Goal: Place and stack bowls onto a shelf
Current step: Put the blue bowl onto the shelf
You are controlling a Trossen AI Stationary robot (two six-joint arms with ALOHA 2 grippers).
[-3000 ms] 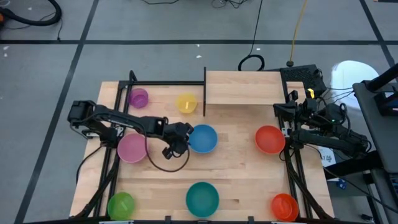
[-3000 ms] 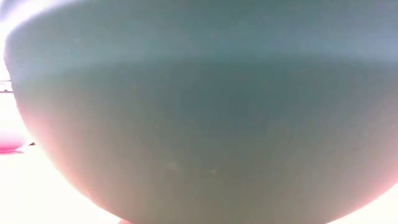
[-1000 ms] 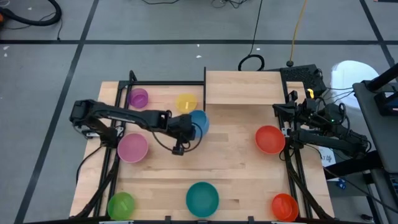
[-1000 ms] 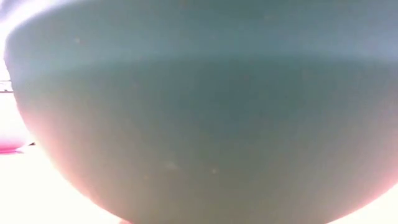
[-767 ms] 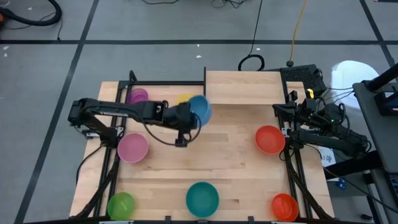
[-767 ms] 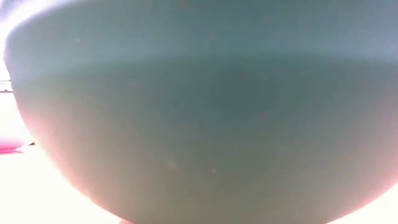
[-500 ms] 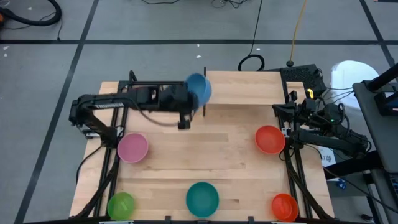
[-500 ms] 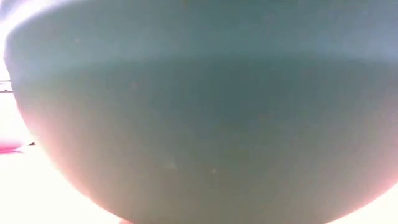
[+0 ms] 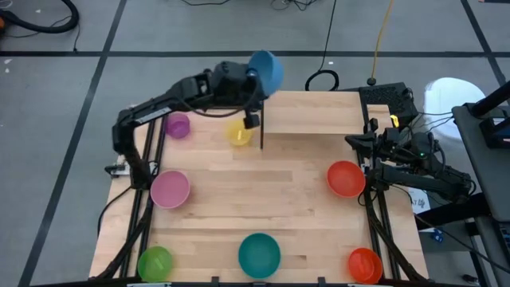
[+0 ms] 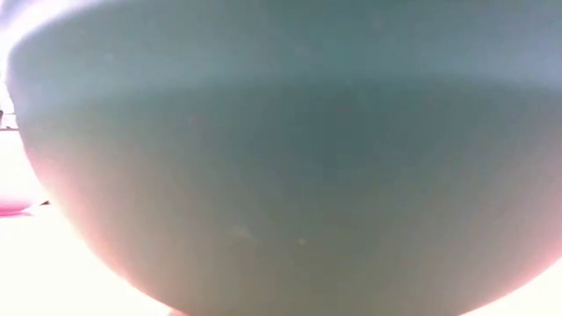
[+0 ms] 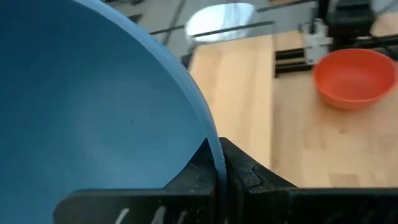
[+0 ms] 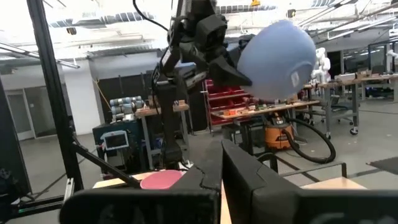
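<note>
My left gripper (image 9: 253,76) is raised high over the shelf's far left corner, shut on the blue bowl (image 9: 265,70). That bowl also shows in the left wrist view (image 11: 93,106) and the right wrist view (image 12: 277,59). The shelf (image 9: 315,112) is a light wood board at the table's far side. My right gripper (image 12: 219,171) waits shut at the table's right edge (image 9: 370,155), beside the red-orange bowl (image 9: 345,178). The teal bowl (image 9: 260,253) rests on its base near the front edge and fills the low view (image 10: 281,175). My left gripper pinches the blue bowl's rim (image 11: 215,158) between its two fingers, one finger (image 11: 193,174) inside the bowl and one (image 11: 249,174) outside. The bowl is lifted clear of table and shelf. It is tipped on its side, its rounded outside toward the table's right.
The purple (image 9: 177,125) and yellow (image 9: 237,131) bowls stand left of the shelf. The pink bowl (image 9: 170,189) is at the left, and the green (image 9: 155,261) and orange (image 9: 364,265) bowls are at the front corners. A black upright post (image 9: 262,119) stands at the shelf's left edge.
My left gripper has risen and gone toward the table's far edge with the blue bowl. It went from over the table's middle left, past the yellow bowl, to high above the shelf's far left corner. The bowl stays gripped and tipped.
</note>
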